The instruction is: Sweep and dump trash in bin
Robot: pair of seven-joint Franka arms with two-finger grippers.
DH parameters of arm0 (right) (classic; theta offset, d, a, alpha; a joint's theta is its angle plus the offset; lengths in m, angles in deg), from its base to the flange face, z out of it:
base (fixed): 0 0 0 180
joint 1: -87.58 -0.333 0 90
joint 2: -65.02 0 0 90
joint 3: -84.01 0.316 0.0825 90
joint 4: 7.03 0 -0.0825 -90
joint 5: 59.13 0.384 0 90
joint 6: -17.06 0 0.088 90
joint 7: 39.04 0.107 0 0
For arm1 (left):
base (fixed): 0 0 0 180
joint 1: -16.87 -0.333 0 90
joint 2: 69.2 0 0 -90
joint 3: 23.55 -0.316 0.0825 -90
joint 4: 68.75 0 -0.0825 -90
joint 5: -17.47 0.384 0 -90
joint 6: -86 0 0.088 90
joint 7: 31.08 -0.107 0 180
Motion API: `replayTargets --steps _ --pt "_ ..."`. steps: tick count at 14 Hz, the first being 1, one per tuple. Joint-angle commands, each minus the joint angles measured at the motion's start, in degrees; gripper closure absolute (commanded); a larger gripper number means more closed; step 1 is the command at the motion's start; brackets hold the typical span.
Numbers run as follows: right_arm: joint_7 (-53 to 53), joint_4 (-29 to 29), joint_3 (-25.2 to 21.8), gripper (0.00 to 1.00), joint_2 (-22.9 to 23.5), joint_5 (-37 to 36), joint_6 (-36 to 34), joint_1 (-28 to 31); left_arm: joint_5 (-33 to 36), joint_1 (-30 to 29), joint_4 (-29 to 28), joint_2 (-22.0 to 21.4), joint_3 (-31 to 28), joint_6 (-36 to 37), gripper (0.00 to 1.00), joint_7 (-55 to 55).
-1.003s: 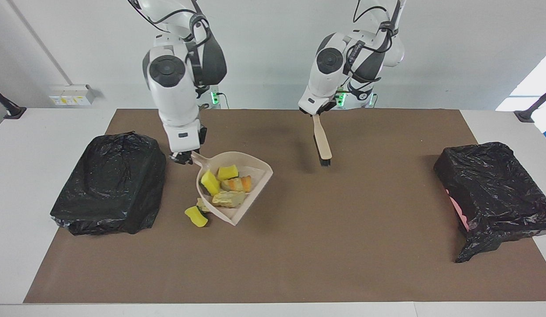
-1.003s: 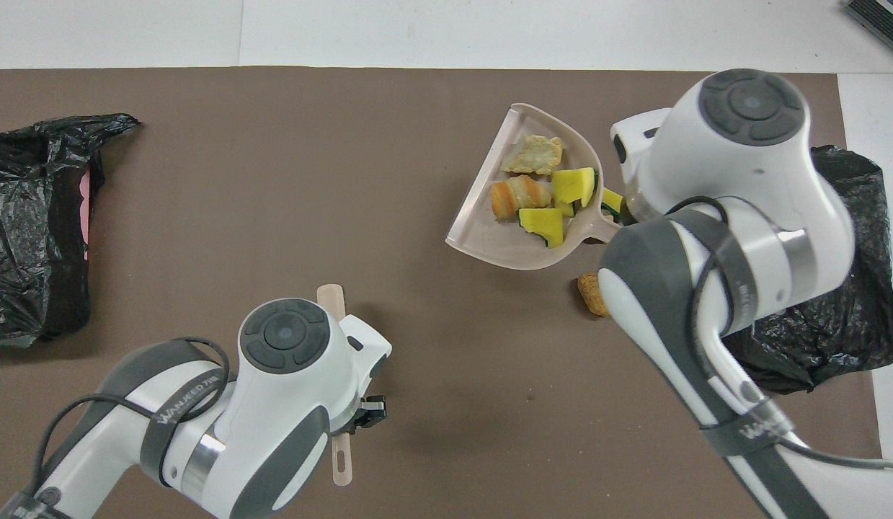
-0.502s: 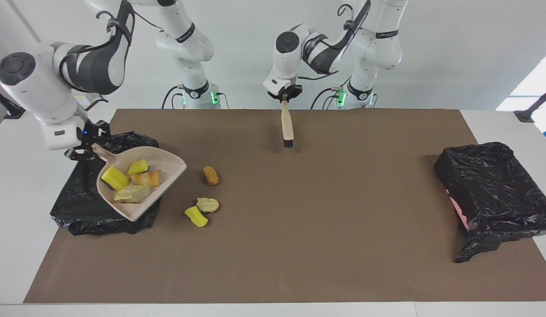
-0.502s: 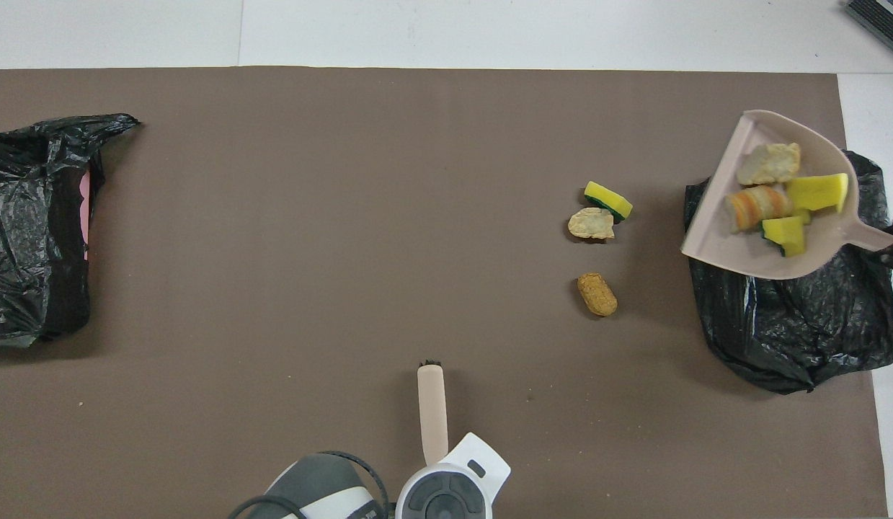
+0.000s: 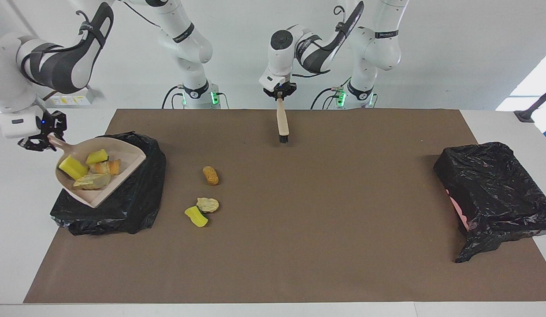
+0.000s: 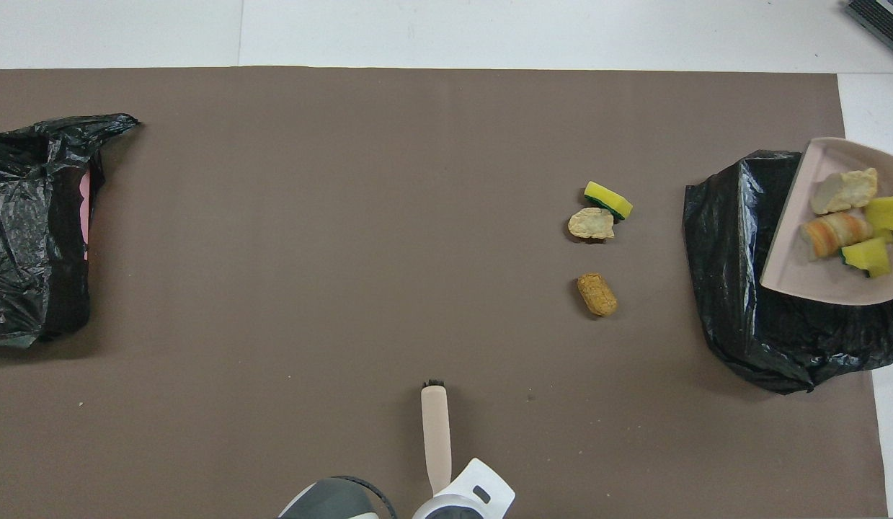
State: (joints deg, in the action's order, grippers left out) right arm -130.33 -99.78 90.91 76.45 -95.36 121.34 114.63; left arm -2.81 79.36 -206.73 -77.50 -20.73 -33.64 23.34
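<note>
Four trash scraps (image 5: pixel 88 169) lying in raised dustpan (image 5: pixel 118 152) over black-bagged bin (image 5: pixel 136 207); three more (image 5: pixel 204 193) sitting loose on brown mat (image 5: pixel 299 220) beside bin.

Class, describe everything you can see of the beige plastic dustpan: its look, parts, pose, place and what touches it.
The beige plastic dustpan is a shallow scoop with raised walls, a straight open lip and a short handle. The shut right gripper holds that handle, keeping the pan in the air over the black bag-lined bin at the right arm's end. It carries four scraps, yellow spongy chunks and tan-orange lumps, not yet tipped out.
</note>
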Motion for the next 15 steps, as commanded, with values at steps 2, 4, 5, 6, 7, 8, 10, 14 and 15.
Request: replayTargets --steps 2,4,5,6,7,8,10,14,15 --pt "-6.18 -4.01 0.31 1.00 -0.45 -11.56 4.17 -3.57 -1.34 2.11 -3.43 -2.07 -0.98 -4.27 1.00 0.60" --pt "-6.71 -4.63 0.40 1.00 -0.10 -15.86 4.27 -5.58 -1.34 1.85 -4.04 -1.45 -1.15 -6.04 1.00 -0.01" --pt "-6.98 -5.07 0.40 1.00 -0.19 -17.02 4.27 -6.21 -1.34 1.59 -4.04 -0.67 -1.15 -6.48 1.00 -0.01" --pt "-7.68 -5.07 0.40 1.00 -0.19 -19.03 4.18 -7.69 -1.34 1.32 -3.52 0.91 -1.15 -6.65 1.00 -0.53" --pt "-7.94 -4.99 0.40 1.00 -0.19 -21.49 4.18 -8.67 -1.34 1.15 -3.25 1.36 -1.33 -6.66 1.00 -2.28" --pt "-7.95 -4.99 0.40 1.00 -0.19 -23.51 4.26 -9.02 -1.43 0.62 -3.25 1.45 -1.33 -6.66 1.00 -4.82" --pt "-7.60 -4.46 0.31 1.00 -0.10 -24.94 3.48 -10.25 -1.34 -1.66 -2.99 1.97 -1.33 -6.66 1.00 -7.13" --pt "-6.11 -1.57 0.31 1.00 -2.20 -27.49 0.67 -11.58 -1.34 -2.02 -2.55 2.42 -1.42 -6.22 0.61 -8.01" --pt "-5.49 -0.25 0.31 1.00 -2.29 -27.05 0.14 -11.58 -1.34 -2.19 -2.20 2.50 -1.42 -5.78 0.60 -8.01"
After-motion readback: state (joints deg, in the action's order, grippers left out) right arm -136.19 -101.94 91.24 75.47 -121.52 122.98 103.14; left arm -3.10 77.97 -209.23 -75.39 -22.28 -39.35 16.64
